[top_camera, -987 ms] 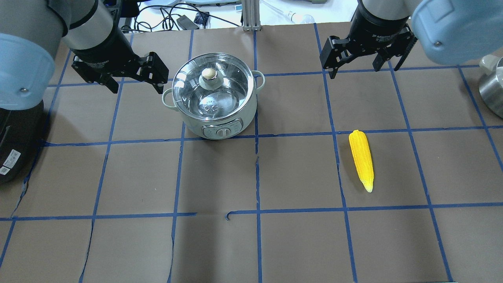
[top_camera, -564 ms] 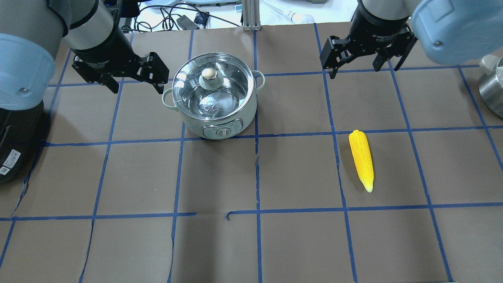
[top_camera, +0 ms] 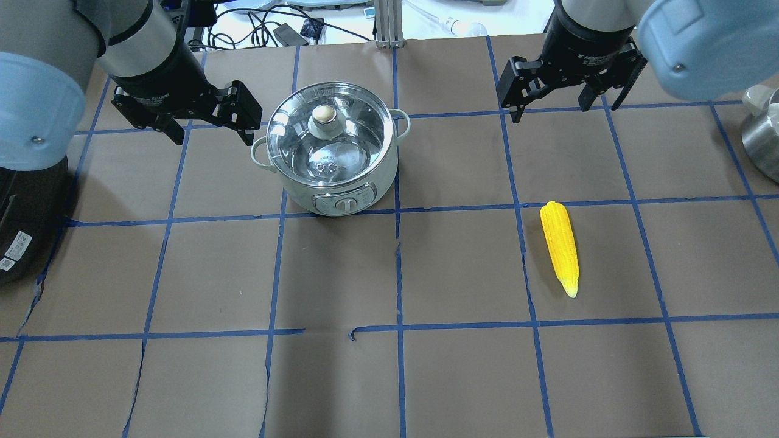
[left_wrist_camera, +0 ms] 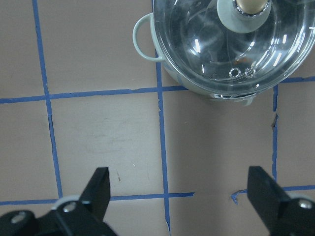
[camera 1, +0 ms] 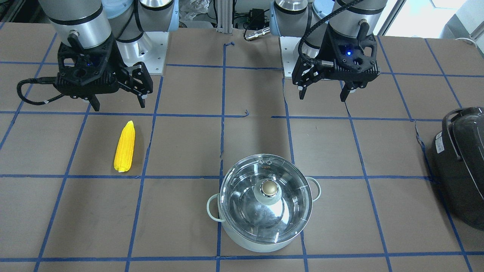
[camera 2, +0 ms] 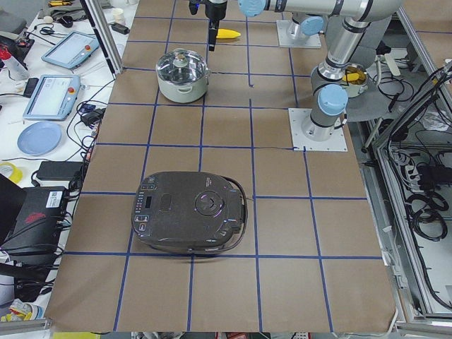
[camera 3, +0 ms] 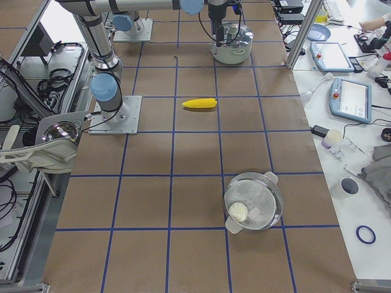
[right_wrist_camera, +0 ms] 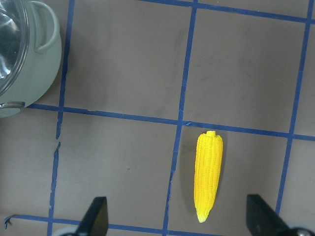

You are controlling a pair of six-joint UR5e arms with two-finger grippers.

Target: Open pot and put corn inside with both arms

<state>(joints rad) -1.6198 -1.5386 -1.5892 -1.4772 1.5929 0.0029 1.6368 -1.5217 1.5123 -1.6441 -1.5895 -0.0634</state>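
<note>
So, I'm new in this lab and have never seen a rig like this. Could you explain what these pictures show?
It is a robot with two jointed arms at a table. Each arm ends in a black two-fingered claw.

The pictures show one moment from several cameras. One is above and behind the robot, one faces it across the table, and one stands at each table end. One more sits on each wrist, looking down between the claw's fingers.

On the brown, blue-taped table stands a steel pot with its glass lid on. A yellow corn cob lies apart from it. A dark grey appliance sits at the robot's left end.

The left claw hangs open near the pot, and the right claw hangs open near the corn cob. Neither holds anything.
</note>
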